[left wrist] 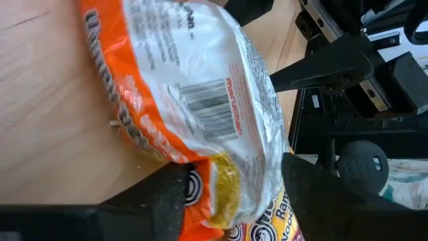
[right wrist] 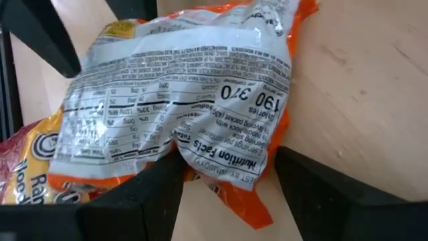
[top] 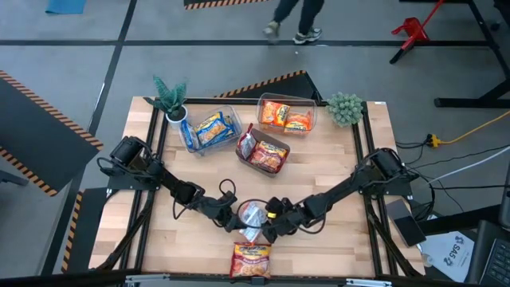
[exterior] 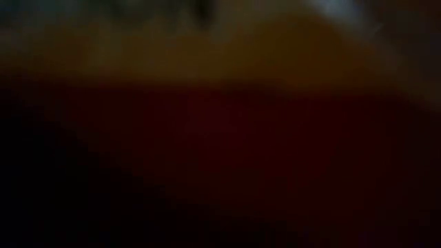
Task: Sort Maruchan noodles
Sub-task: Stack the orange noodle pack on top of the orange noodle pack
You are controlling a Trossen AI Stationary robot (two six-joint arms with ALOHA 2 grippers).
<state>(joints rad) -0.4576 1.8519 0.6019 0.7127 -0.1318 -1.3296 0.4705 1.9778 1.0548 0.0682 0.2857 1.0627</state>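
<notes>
**Item: orange packet, two claws on it — tear or drop risk**

Orange noodle packet point(top: 253, 215), lower centre of the surface point(top: 335, 171). Left claw point(top: 236, 217) and right claw point(top: 269, 223) each straddled an end, fingers apart around it. Opposing pulls might have torn it; a loose grip, dropped it.

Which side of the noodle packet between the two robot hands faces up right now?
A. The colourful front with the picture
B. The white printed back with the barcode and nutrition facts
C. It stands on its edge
B. The orange packet shows its white back: the barcode is in the left wrist view, the nutrition facts in the right wrist view, with the left gripper and right gripper on either side of it.
</notes>
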